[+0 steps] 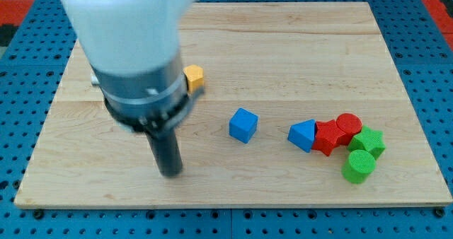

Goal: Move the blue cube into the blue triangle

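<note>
The blue cube (pixel 243 124) sits mid-worktop (pixel 297 41), apart from the blue triangle (pixel 303 135) toward the right edge, while my tip (pixel 170 171), holding nothing, rests nearer the left edge.

Bright even light, soft small shadows, arm (pixel 131 48) blurred, blocks reasonably sharp

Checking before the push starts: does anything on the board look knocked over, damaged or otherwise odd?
Nothing stands out. The blue cube sits alone, apart from the blue triangle, which touches the red and green cluster. My tip is left of the cube, touching nothing.
</note>
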You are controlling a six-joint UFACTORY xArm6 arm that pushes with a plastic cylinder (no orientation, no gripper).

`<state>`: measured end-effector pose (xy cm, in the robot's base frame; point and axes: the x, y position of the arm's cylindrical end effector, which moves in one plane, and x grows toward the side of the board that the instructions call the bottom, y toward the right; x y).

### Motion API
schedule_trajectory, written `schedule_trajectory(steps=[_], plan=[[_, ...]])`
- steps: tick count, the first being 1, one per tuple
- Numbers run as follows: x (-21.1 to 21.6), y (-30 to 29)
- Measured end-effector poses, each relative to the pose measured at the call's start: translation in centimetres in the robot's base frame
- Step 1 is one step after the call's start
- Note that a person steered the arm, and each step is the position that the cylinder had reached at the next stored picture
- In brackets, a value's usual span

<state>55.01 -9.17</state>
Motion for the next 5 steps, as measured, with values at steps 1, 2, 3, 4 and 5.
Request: schedule_trajectory(steps=[1,2,3,4,5], plan=[[-5.5,4.0],[-5.7,14.3],[-3.5,14.6],[-0.5,10.3],[2.0,1.5]])
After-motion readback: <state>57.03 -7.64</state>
